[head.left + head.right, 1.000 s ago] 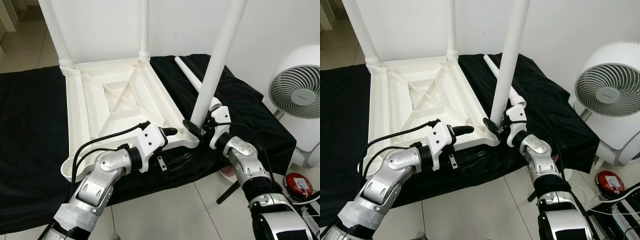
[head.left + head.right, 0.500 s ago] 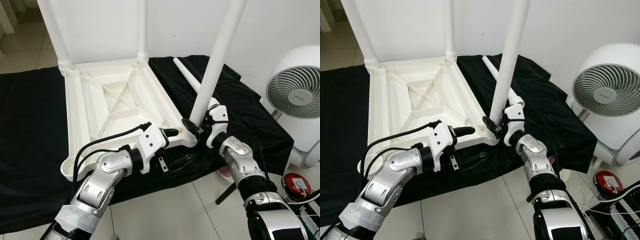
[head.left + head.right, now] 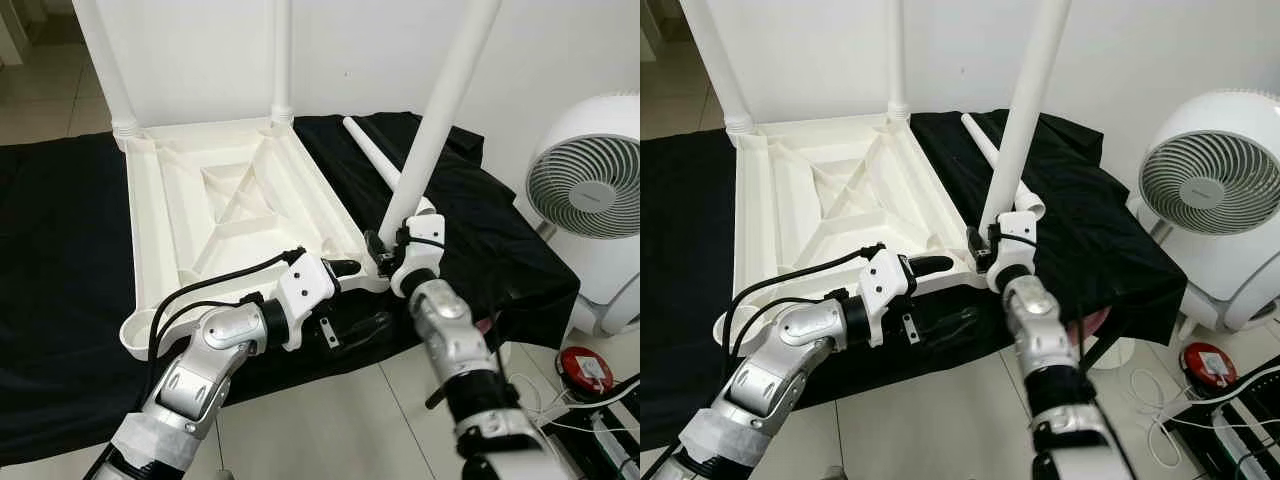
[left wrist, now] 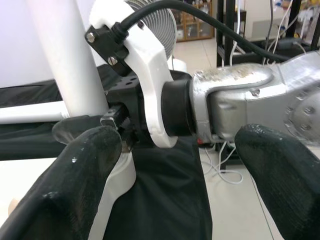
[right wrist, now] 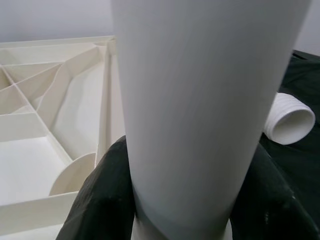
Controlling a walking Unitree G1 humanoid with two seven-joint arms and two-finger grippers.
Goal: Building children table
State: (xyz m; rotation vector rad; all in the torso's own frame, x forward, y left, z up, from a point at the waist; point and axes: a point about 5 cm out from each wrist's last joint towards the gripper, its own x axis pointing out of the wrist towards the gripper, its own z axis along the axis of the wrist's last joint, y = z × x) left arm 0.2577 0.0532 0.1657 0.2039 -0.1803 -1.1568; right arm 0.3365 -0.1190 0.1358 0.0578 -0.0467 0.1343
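Left eye view: white ribbed plastic tabletop (image 3: 240,210) lies inverted with two legs seated at 12 o'clock, while right gripper (image 3: 385,255) clamps third white tubular leg (image 3: 432,130) at its 4 o'clock corner socket, seemingly unseated, fourth leg (image 3: 372,160) lies loose on black cloth (image 3: 60,230), and left gripper (image 3: 352,295) gapes empty.

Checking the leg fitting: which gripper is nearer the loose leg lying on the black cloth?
Right. The right gripper grips the upright leg just beside the loose leg; the left gripper sits farther, at the tabletop's near edge.

Both head views look forward and down from above, sharing the upturned white tabletop (image 3: 235,215) at frame centre. The left wrist view looks close along its fingers (image 4: 75,185) toward the right arm. The right wrist view sits tight against a white leg (image 5: 200,105).
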